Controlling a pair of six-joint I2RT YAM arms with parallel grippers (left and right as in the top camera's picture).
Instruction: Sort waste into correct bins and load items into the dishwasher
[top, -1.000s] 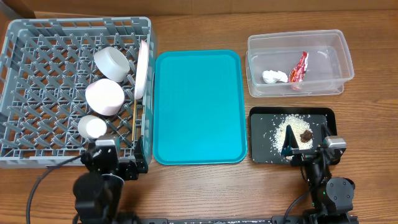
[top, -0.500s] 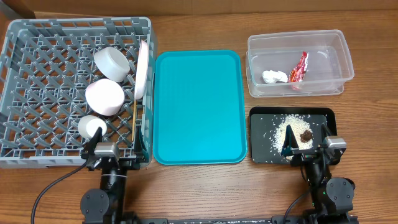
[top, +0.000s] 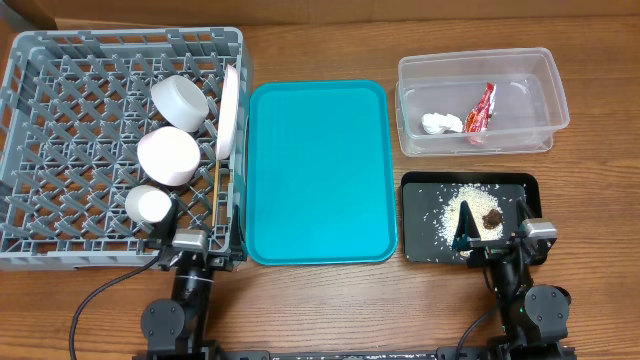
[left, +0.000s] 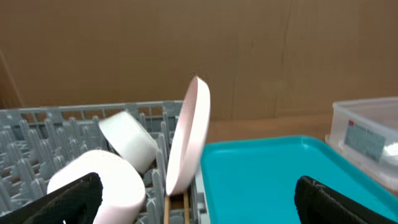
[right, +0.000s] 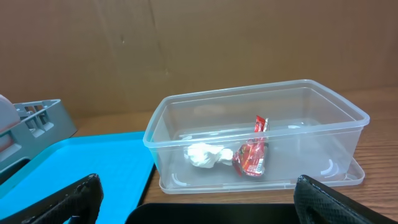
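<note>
A lab bench, not a kitchen: bare wooden desk (top: 320, 300), plain cardboard wall (left: 280, 50) behind its far edge, grey dish rack (top: 70, 120) at its far-left corner.

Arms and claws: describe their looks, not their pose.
The left arm and right arm are black, with round joint housings and a silver-grey block at each wrist. A black cable runs from each. The left claw and right claw have black fingers.

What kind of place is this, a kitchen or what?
Probably a robot test bench staged for dish clearing, not a real kitchen: dish rack and clear waste tub on a wooden table, cardboard backdrop behind.
</note>
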